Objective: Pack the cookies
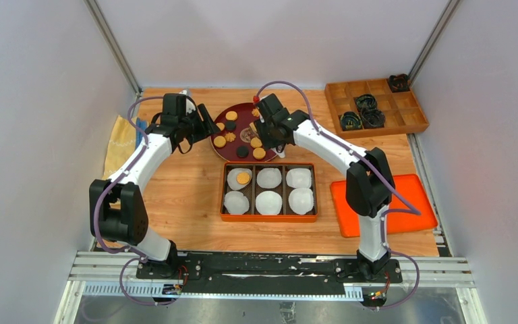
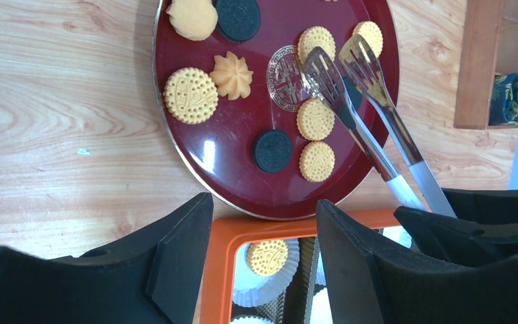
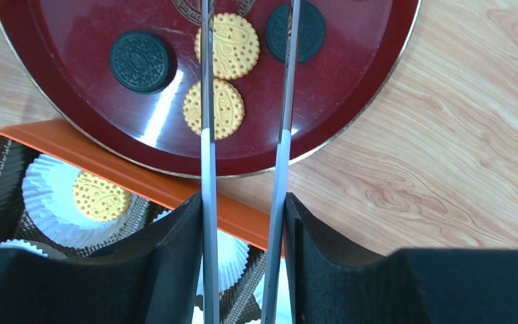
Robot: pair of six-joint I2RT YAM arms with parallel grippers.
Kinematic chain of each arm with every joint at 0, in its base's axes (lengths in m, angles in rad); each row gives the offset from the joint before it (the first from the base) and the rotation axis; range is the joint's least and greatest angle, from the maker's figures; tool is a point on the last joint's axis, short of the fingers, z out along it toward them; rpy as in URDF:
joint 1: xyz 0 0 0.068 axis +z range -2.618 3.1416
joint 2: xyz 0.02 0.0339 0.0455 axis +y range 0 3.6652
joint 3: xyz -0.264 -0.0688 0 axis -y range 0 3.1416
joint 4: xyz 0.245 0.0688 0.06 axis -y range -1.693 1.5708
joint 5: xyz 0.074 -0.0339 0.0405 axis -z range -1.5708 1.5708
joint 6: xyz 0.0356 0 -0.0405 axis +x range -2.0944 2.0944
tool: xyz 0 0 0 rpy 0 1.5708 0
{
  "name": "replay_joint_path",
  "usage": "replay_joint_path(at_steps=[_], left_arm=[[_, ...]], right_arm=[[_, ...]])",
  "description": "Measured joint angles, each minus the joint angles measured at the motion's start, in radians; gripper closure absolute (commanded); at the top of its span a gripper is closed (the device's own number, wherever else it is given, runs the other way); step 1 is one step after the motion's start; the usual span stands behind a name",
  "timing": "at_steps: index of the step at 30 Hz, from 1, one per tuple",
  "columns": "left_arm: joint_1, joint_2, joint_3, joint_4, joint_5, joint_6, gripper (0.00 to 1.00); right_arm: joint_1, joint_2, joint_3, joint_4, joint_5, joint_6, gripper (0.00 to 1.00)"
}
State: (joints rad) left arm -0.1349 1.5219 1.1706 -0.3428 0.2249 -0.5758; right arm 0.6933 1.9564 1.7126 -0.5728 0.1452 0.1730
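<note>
A dark red round plate (image 1: 243, 123) holds the cookies: golden ones (image 2: 190, 95), dark ones (image 2: 272, 150) and two flower-shaped ones (image 2: 231, 75). In front of it stands an orange box (image 1: 268, 217) with several white paper cups; the far-left cup holds one golden cookie (image 1: 243, 178). My right gripper (image 3: 243, 202) is shut on metal tongs (image 2: 351, 88). The tong tips are slightly apart over the plate's right half, with a golden cookie (image 3: 228, 46) lying between the arms. My left gripper (image 2: 263, 202) is open and empty, above the plate's near-left edge and the box corner.
A wooden compartment tray (image 1: 376, 106) with dark items stands at the back right. A flat orange lid (image 1: 384, 202) lies at the right by the right arm. A yellow cloth (image 1: 120, 135) lies at the left edge. Grey walls close in on three sides.
</note>
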Motion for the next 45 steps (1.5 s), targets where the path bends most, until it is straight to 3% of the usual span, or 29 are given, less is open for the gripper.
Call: replay_joint_path(at_steps=[10, 45], left_arm=[[0.000, 0.000, 0.000, -0.002, 0.000, 0.000, 0.36], [0.000, -0.010, 0.000, -0.002, 0.018, 0.000, 0.36]], right_arm=[[0.000, 0.065, 0.046, -0.013, -0.004, 0.011, 0.52], [0.000, 0.019, 0.025, -0.042, 0.092, 0.014, 0.52]])
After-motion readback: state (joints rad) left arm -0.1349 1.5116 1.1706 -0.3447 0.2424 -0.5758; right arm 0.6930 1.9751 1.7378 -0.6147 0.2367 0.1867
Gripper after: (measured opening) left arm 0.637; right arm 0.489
